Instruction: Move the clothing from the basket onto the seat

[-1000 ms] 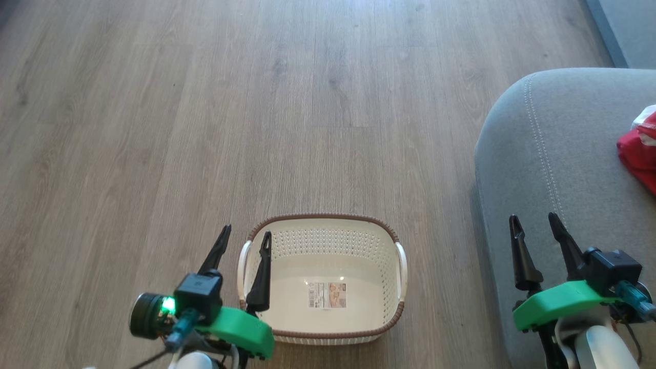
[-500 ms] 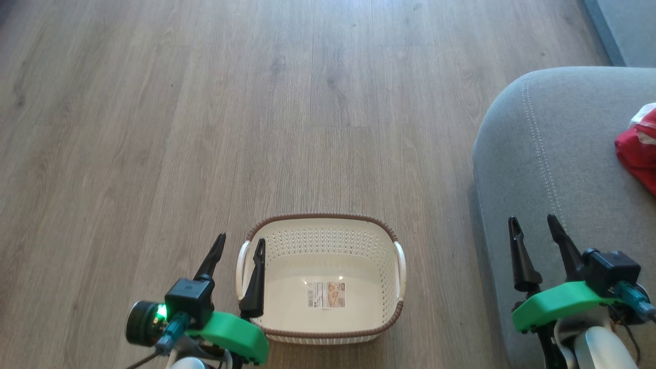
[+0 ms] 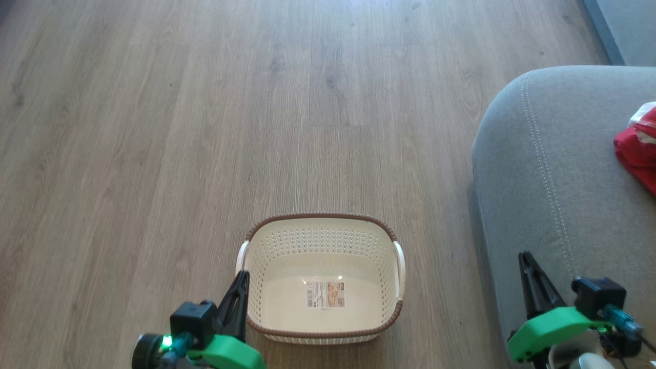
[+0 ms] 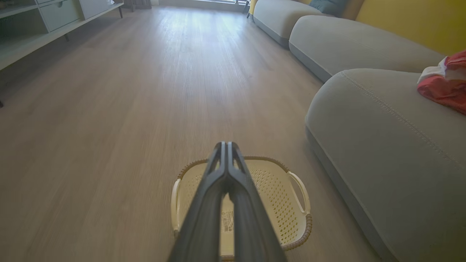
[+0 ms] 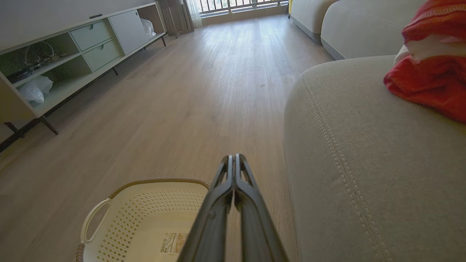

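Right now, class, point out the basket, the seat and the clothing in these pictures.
basket (image 3: 320, 242): head view, far perforated wall.
seat (image 3: 505, 169): head view, bare cushion left of stitching.
clothing (image 5: 429, 80): right wrist view, red fold.

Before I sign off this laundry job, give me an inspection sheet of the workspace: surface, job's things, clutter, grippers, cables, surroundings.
Surface: wood floor, bare.
Job's things: basket on the floor, holding only its paper label; red clothing lying on the grey seat.
Clutter: nothing seen.
Grippers: left gripper and right gripper, jaws shut, holding nothing.
Cables: cable with a teal plug at the right wrist.
Surroundings: low cabinet, further grey cushions.
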Controlling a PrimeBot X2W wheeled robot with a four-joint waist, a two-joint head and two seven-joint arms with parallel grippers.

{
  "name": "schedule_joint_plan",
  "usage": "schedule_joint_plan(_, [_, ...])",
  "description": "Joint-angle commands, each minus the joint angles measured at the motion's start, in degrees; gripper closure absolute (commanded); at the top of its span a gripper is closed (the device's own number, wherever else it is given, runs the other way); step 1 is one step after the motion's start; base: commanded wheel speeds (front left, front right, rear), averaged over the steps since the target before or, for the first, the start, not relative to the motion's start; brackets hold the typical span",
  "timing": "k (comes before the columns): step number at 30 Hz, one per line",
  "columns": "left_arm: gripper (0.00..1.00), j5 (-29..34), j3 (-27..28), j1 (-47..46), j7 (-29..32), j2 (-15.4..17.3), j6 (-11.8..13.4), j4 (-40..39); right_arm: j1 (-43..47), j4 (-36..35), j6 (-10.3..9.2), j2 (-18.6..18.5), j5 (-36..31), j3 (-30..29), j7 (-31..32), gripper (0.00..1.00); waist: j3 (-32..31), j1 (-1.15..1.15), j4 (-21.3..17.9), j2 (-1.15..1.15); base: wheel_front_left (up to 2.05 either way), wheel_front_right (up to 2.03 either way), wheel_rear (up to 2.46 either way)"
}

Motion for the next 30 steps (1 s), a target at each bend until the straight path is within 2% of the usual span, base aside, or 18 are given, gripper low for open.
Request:
schedule_joint_plan(1, [1.0,-1.38,0.33,-1.63,-0.01,0.1,-0.2,-1.87,-1.78,-1.75,0.0,-0.08,1.4,-0.32,0.17,1.0,-0.01,0.0,-0.03,0.0,0.0,0.0,0.0])
schedule_joint_plan(30, [1.0,-21.33,4.28,-3.51,3.8,1.19,-3.16,-0.84,-2.65,-3.41,0.0,0.53,19.63,-1.39,4.96,1.0,-0.24,0.0,-0.82,0.0,0.0,0.0,0.0])
